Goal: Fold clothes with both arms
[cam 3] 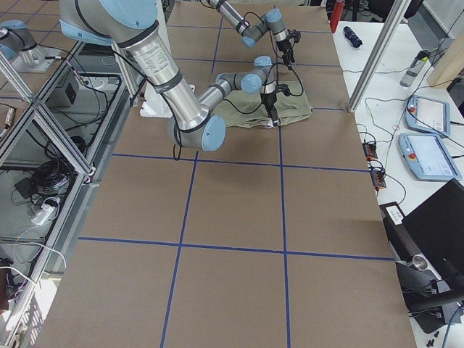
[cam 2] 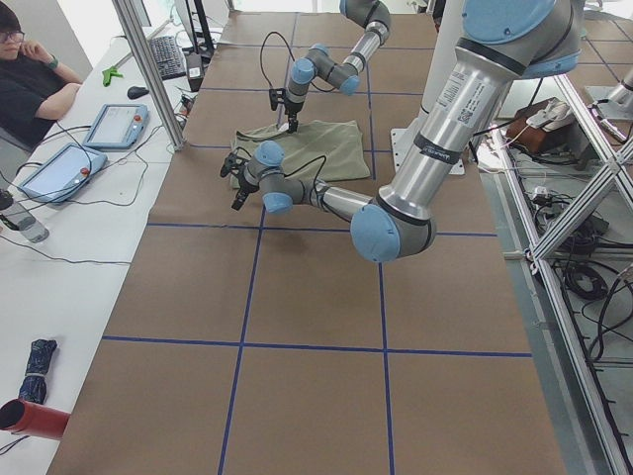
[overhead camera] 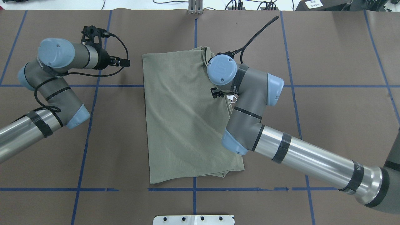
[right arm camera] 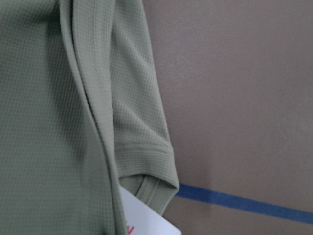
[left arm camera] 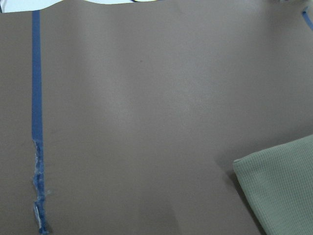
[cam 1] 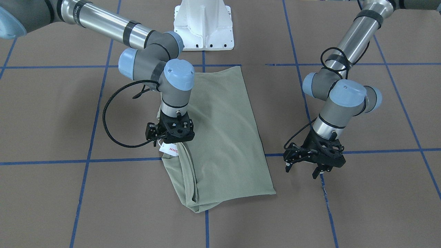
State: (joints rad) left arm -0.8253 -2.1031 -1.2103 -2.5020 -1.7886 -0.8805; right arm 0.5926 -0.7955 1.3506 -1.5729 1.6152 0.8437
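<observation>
Shirt looks light, limp knit, no stiffness; pinch the layered edge near the tag. Left fingers spread, empty; right fingers also spread, empty.

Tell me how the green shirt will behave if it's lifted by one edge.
Probably floppy: the shirt lies flat in soft folded layers, so a lifted edge would likely drape and the fold could open. Its fine knit texture looks grippy rather than slippery. The hang tag would probably dangle.
</observation>
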